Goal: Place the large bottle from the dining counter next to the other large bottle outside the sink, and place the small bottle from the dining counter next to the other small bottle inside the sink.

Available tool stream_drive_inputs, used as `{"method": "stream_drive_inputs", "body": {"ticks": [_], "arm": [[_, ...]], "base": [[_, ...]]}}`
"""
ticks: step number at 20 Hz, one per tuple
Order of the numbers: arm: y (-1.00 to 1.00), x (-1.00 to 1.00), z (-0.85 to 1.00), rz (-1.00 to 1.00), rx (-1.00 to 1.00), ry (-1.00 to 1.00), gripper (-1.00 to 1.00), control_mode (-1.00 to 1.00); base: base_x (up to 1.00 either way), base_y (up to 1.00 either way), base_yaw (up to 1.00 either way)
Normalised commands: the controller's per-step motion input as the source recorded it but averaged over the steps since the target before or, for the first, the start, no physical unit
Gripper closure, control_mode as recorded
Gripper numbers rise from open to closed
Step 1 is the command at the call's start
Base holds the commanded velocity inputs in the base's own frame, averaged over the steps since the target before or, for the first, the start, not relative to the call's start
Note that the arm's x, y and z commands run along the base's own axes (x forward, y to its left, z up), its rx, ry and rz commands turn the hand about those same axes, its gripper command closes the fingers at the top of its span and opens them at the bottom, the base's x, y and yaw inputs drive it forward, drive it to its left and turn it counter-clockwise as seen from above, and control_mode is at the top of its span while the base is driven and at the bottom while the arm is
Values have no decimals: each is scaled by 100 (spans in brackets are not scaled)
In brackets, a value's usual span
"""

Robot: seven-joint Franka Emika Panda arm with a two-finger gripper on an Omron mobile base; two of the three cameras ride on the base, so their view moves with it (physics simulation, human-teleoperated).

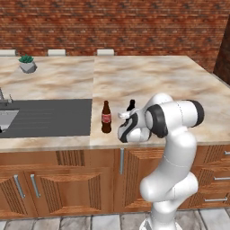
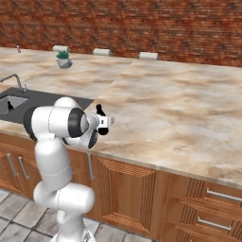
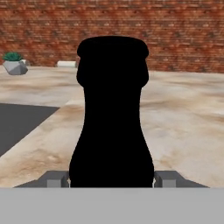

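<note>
In the left base view, a small potted plant sits at the upper left on the marbled counter, and below it the sink shows at the left edge inside its dark grey surround. Just right of the surround, near the middle of the frame, a cola-style bottle with a red label stands upright on the stone. Just beside it to the right, the neck of the large bottle rises behind the gripper, which reaches in low from the white arm at lower right.

In the right base view the sink lies at the left with a small black bottle inside the basin — the faucet arches above it. The plant stands at the upper left. The gripper sits left of centre over the counter edge, with the large bottle's dark top just above it.

In the hand view the large bottle stands upright in the centre — near-black, neck up — with the two fingertips at either side of its body at the bottom. The jaws are closed against the bottle's sides, gripping it.
</note>
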Motion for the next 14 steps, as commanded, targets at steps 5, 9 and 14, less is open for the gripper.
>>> {"method": "stream_drive_inputs", "body": {"ticks": [5,9,14], "arm": [[11,0,-47,0,0,-4,100,-100],[8,0,-52,0,0,-4,100,-100],[6,0,-55,0,-2,-5,100,-100]], "base": [[0,0,0],[0,0,0],[0,0,0]]}}
